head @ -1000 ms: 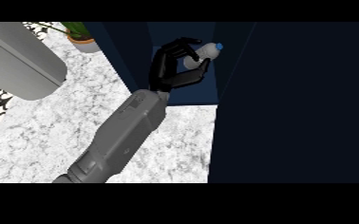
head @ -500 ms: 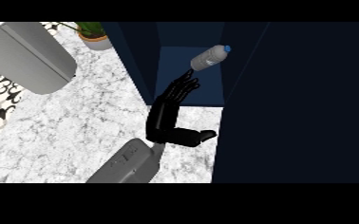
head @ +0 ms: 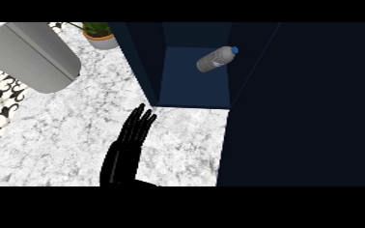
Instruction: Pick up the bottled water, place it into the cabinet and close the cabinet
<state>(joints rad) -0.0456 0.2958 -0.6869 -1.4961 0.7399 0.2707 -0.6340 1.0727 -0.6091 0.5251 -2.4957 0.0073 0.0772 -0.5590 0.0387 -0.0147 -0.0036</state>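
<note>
Lying tilted in cabinet [head: 196, 84]: blue-capped bottled water [head: 216, 59]

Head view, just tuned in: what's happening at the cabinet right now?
The bottled water is lying tilted inside the open dark-blue cabinet, with nothing touching it. One black hand shows low in the view over the marble counter, fingers straight and pointing toward the cabinet opening, holding nothing. Which hand it is cannot be told from this view alone. The cabinet door at the right is open, so closing it is the step left. A potted plant stands at the back.
</note>
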